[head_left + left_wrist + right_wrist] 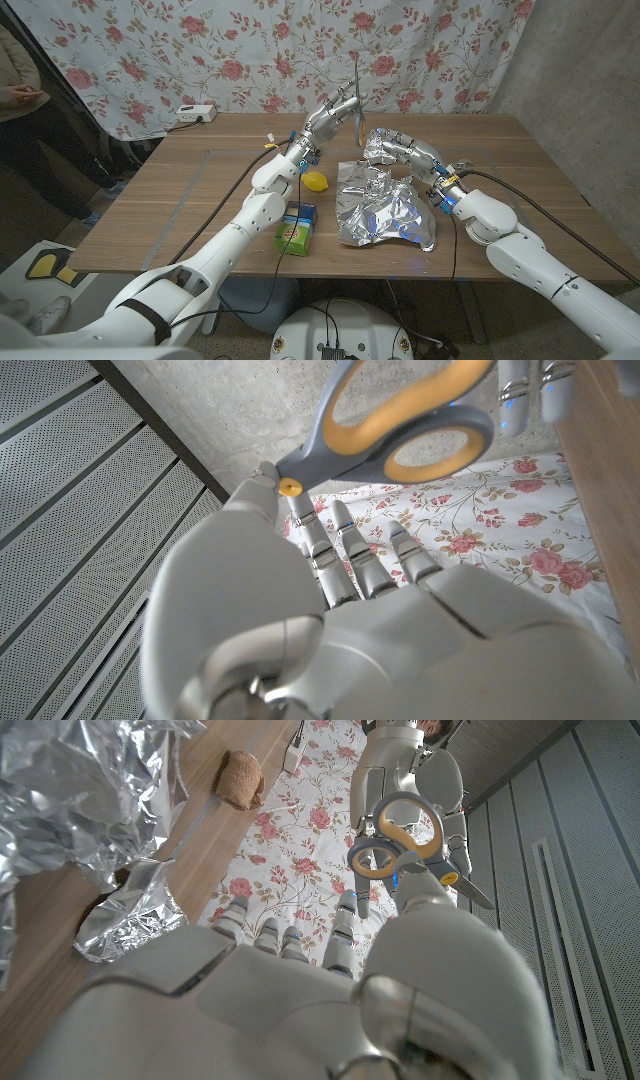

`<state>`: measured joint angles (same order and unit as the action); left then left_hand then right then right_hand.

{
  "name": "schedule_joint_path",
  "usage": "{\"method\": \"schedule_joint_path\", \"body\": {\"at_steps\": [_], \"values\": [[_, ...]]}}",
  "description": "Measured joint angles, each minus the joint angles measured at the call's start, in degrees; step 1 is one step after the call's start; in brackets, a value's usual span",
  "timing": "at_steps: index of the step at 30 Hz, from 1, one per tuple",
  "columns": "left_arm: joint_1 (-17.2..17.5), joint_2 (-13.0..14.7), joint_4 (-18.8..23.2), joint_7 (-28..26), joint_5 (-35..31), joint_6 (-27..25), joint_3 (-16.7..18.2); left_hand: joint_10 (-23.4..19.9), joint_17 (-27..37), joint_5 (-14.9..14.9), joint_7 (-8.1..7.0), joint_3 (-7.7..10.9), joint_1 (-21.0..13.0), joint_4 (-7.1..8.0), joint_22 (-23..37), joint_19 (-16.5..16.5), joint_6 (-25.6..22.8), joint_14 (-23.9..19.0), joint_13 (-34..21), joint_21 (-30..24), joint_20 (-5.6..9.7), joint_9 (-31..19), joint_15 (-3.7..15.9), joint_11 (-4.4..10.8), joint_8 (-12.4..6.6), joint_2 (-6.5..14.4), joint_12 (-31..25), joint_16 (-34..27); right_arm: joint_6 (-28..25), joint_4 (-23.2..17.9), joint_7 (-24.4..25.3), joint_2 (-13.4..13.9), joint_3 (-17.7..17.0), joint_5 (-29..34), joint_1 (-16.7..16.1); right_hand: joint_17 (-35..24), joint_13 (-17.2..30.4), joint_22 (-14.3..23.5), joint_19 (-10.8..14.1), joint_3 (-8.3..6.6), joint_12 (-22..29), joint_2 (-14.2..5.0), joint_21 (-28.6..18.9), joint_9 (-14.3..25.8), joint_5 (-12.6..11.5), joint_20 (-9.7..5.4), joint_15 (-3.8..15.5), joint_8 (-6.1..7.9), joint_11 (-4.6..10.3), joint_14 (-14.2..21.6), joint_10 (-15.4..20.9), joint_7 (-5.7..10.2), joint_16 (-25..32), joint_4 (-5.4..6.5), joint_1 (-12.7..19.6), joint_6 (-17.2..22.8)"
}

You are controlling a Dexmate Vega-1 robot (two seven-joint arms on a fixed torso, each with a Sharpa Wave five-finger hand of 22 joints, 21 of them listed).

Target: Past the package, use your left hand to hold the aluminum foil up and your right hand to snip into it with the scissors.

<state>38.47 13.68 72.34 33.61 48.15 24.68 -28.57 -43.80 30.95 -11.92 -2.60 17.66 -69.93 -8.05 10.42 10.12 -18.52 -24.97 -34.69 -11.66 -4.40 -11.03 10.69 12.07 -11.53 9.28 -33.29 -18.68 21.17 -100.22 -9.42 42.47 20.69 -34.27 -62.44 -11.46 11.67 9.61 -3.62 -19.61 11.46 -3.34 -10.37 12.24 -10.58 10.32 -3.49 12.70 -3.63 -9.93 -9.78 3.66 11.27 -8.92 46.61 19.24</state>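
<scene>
Left hand (330, 117) gripping grey-and-yellow scissors (357, 88) above crumpled aluminum foil (385, 205), right hand (415, 157) open above the table, green carton (296, 228) print unreadable, wooden table (180, 200), floral curtain (200, 50) behind.

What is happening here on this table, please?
A two-armed robot works at a wooden table. Contrary to the task, its left hand holds the scissors raised above the table, blades pointing up, while its right hand hovers open and still above the table and the crumpled aluminum foil. A green juice package and a yellow lemon sit beside the foil. No cutting is under way yet. A person stands at the left edge.
</scene>
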Motion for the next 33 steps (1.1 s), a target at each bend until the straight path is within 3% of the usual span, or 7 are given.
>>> {"method": "schedule_joint_path", "body": {"at_steps": [19,33], "values": [[-0.41,-0.28,-0.70,0.58,0.13,-0.21,-0.05,0.00,0.53,0.01,-0.11,0.00,-0.23,0.00,0.00,0.00,-0.09,0.00,0.00,0.00,0.00,0.00,0.00,0.00,0.00,0.06,-0.23,-0.18,-0.52,0.47,-1.26,0.02,0.65,-0.31,0.75,-0.01,-0.25,0.00,-1.04,0.00,0.00,-0.30,0.00,-0.26,0.00,-1.02,0.75,0.00,1.29,0.13,-0.20,3.93,0.00,0.00,0.30,2.03],[-0.71,-0.76,-1.39,1.27,0.48,-0.89,-0.23,0.00,0.80,0.03,-0.18,-0.17,-0.46,0.14,0.00,0.01,0.00,-0.01,0.00,0.00,0.00,0.00,0.00,0.00,0.00,-0.21,-0.19,-0.18,-0.10,1.06,-2.37,-0.48,0.81,-1.33,1.14,-0.01,-0.25,0.00,-1.08,0.00,0.00,-0.53,0.00,-0.26,-0.24,-0.98,0.94,0.00,1.52,-0.06,-0.08,4.98,0.00,0.00,0.52,2.02]]}}
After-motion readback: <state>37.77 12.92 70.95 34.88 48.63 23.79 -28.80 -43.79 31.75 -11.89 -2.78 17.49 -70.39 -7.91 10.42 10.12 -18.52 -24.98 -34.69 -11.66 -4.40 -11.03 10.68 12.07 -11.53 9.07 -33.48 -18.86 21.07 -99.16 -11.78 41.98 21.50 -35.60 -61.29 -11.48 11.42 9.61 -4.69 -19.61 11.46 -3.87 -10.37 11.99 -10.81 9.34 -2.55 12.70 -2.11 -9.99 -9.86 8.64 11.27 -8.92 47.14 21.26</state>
